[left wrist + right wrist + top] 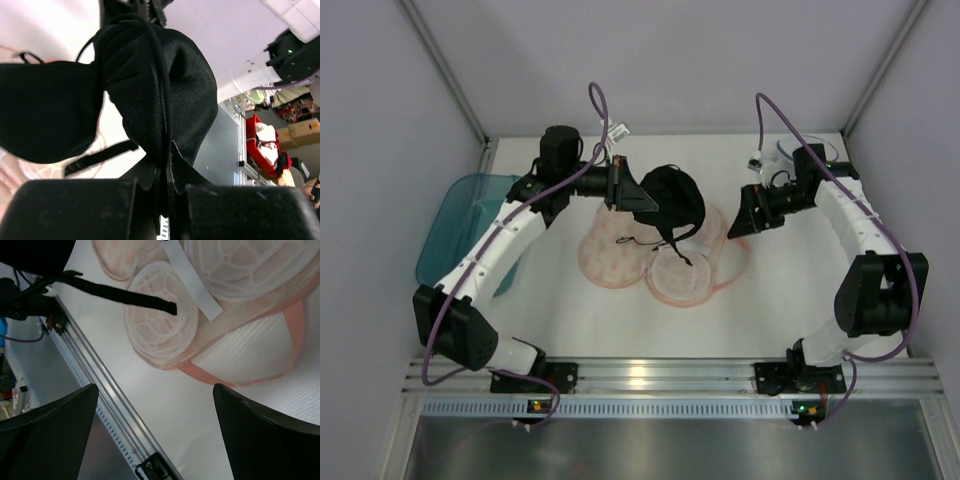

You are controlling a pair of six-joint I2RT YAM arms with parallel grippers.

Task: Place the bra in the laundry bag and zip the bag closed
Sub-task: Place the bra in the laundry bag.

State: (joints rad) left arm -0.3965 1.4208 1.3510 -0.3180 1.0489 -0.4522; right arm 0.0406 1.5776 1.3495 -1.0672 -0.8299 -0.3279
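Note:
The black bra [676,199] hangs in the air above the open laundry bag [620,256], which lies flat on the white table with its cream lobes and pink edging spread. My left gripper [638,200] is shut on the bra's edge. In the left wrist view the fabric [150,85] is pinched between the jaws of that gripper [167,200]. A thin strap [672,247] dangles over the bag. My right gripper [738,218] is open and empty beside the bag's right lobe. In the right wrist view the gripper [160,440] hovers over bare table, with the bag [160,325] and a strap [120,295] ahead.
A teal plastic bin [460,225] stands at the table's left edge. A translucent white tub [788,152] sits at the back right behind the right arm. A white label [192,280] lies on the bag. The metal rail [650,375] runs along the near edge.

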